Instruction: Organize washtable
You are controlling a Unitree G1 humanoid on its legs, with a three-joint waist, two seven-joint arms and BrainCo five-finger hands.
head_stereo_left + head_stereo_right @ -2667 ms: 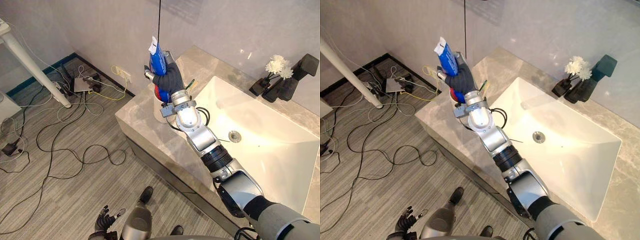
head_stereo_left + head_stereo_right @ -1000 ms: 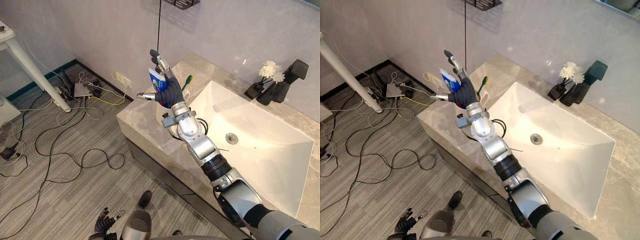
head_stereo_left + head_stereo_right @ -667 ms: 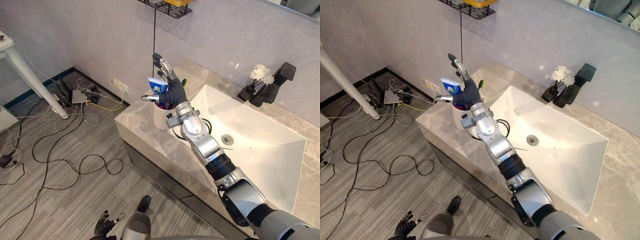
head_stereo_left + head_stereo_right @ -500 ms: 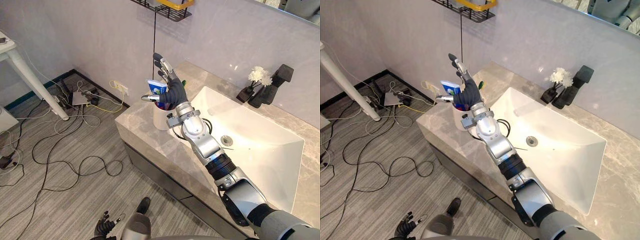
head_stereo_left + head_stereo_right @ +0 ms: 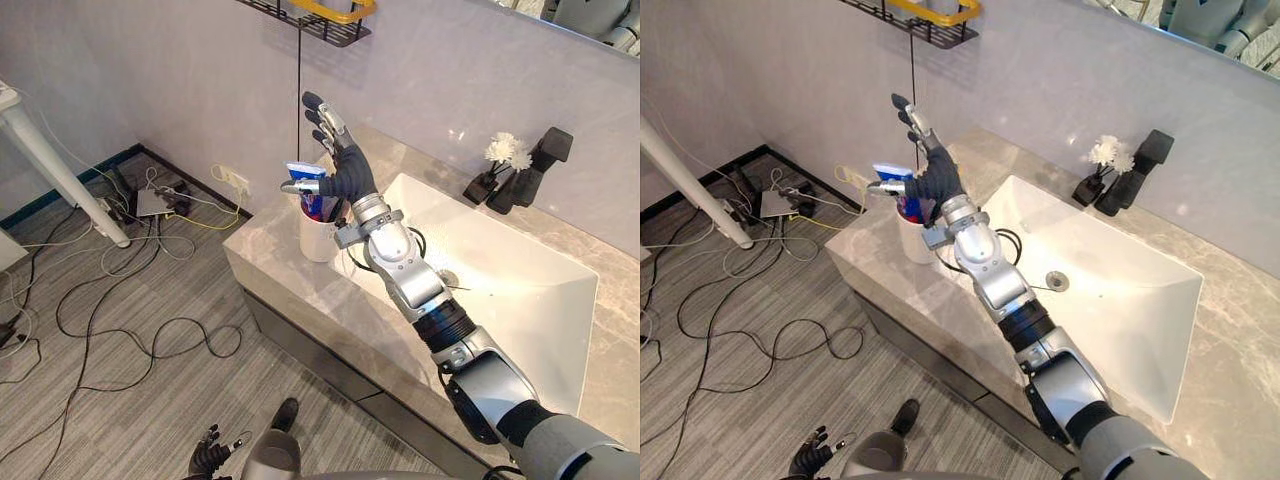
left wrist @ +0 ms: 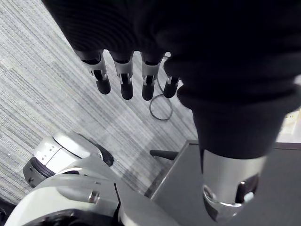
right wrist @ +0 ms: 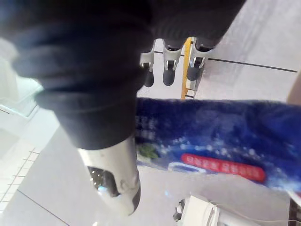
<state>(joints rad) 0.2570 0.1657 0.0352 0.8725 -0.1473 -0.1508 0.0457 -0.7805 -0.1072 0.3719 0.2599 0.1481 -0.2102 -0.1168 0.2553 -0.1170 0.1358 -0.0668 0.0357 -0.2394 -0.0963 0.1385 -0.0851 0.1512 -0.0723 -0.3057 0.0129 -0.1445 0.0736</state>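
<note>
Let go since earlier, toothpaste (image 5: 313, 205) is now stood in the cup (image 5: 316, 240) at the sink's (image 5: 520, 295) 9 o'clock, the right hand (image 5: 345, 175) spread just above, so this step is judged done.

A pale grey wall (image 5: 170, 80) runs behind the table (image 5: 290, 275), a beige marble-pattern slab with a white rectangular basin (image 5: 530, 300) sunk into it. The basin surface is brightly lit. A black faucet (image 5: 548, 152) stands at the basin's rear edge. A black wire shelf (image 5: 310, 20) is fixed to the wall above the table's end. The floor (image 5: 110, 400) is grey and striped. Loose cables (image 5: 130, 245) lie on it near a slanted white furniture leg (image 5: 50, 165).
</note>
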